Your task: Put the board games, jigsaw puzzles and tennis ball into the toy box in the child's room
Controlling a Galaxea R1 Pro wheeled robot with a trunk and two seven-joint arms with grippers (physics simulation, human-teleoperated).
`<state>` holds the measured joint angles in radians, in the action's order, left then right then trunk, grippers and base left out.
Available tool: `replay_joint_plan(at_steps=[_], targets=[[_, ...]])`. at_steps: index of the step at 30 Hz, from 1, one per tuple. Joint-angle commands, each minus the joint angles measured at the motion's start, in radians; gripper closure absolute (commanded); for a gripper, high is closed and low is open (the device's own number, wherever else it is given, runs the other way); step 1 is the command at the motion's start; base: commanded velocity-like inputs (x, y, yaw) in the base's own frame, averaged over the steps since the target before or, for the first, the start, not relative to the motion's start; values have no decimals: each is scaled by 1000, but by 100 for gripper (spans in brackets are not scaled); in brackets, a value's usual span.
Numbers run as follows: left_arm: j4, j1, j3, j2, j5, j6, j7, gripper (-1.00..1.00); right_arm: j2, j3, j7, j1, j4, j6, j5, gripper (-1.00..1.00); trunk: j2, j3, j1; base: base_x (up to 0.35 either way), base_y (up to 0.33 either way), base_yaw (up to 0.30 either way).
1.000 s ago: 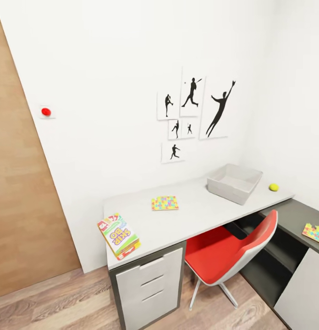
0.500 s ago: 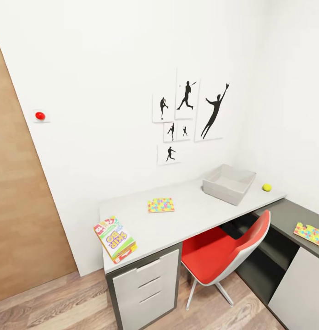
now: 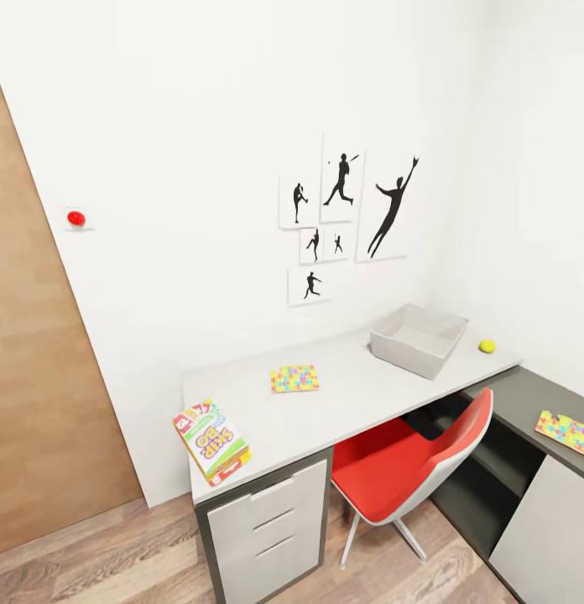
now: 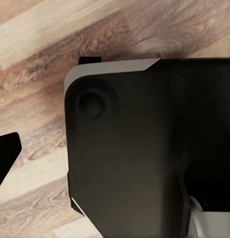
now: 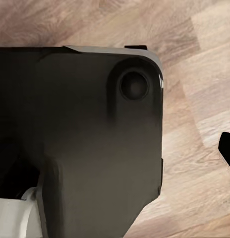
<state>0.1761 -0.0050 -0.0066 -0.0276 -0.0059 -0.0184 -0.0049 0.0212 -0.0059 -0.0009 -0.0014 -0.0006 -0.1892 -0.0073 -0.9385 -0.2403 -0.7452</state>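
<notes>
The long pale counter (image 3: 359, 394) has bare surface between its things. The grey sloped-wall toy box (image 3: 418, 337) sits at its far end, the printed Skip-Bo box (image 3: 211, 439) at the near corner, overhanging the edge, a flat jigsaw puzzle (image 3: 294, 378) mid-counter, and the tennis ball (image 3: 487, 346) at the far end beyond the box. Neither end effector's opening can be judged.

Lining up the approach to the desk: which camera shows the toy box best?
The head view. The toy box sits whole on the table, open side up, with the tennis ball beside it. Both wrist views look down at wood floor and the robot's dark base, with nothing of the box.
</notes>
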Motion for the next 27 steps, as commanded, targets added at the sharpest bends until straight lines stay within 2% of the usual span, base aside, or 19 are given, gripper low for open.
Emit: replay_joint_plan(at_steps=[1,6,14,24,27], targets=[[7,-1,0,0,-1,-13,0,-100,1,-1,0,0,0,-18,-1,-100,6,2,4,0,0,0],[60,-3,0,-2,0,-84,0,-100,8,0,2,0,0,-81,-3,-100,41,18,23,0,0,0],[126,-3,0,0,0,-143,0,-100,11,-1,2,0,0,-107,-4,-100,97,43,54,0,0,0],[177,-4,0,1,0,-173,-1,-100,25,3,6,0,-1,-106,2,-100,167,74,92,0,0,0],[182,-4,-1,2,0,-182,1,-100,22,1,8,0,0,-105,-1,-100,188,84,104,0,0,0]])
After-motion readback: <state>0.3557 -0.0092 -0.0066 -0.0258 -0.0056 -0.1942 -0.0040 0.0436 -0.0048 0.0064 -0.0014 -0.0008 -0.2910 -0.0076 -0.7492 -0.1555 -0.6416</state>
